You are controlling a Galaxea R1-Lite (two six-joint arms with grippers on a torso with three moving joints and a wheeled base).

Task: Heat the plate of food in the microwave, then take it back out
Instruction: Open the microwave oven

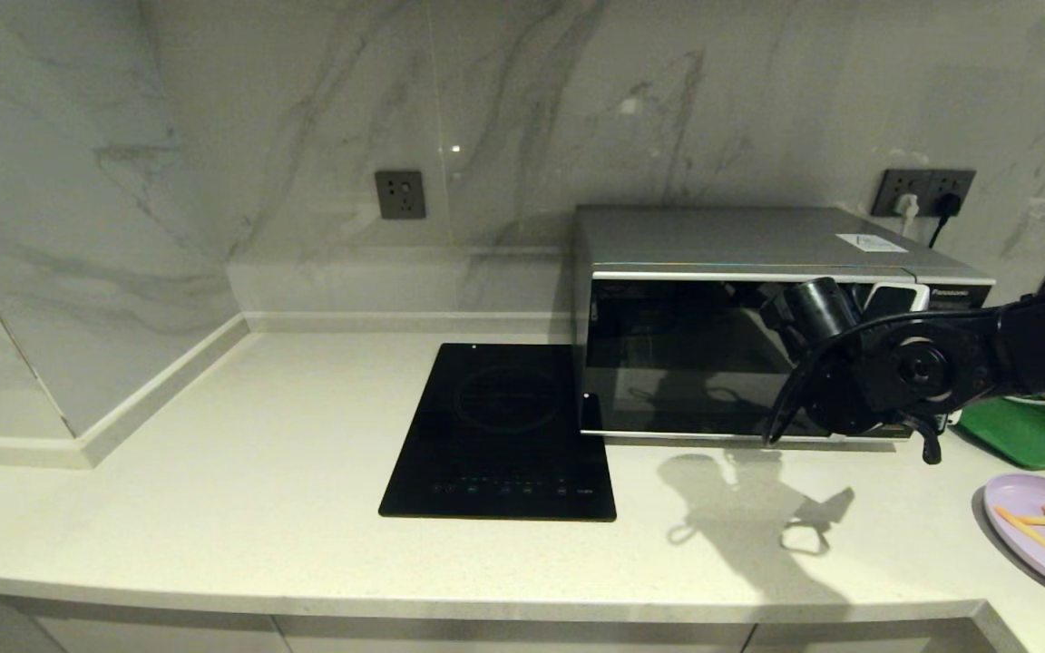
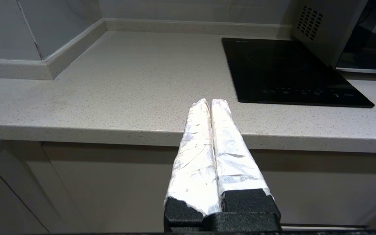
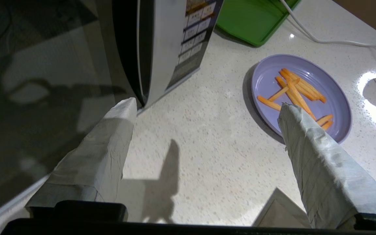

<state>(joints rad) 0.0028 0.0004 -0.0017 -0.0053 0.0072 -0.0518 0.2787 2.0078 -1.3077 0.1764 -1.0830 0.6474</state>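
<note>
Right wrist view: my right pincer point(image 3: 207, 107) spread beside microwave point(image 3: 77, 65) door edge.
Bare counter point(image 3: 191, 130) between; plate of food point(image 3: 300, 94) near; left pincer point(image 2: 211, 104) pressed together.

Dim overhead light, sharp arm shadow on the countertop point(image 1: 305, 472), white glare beside the plate point(image 3: 266, 81).

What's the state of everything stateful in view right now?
microwave: door shut.
plate of food: on the counter beside the microwave, not inside, fries on it.
right gripper: open, empty, in front of the microwave door's panel-side edge.
left gripper: shut, empty, parked at the counter's front edge.
induction hob: nothing on it; on or off cannot be told.
wall socket: plugs in.
</note>
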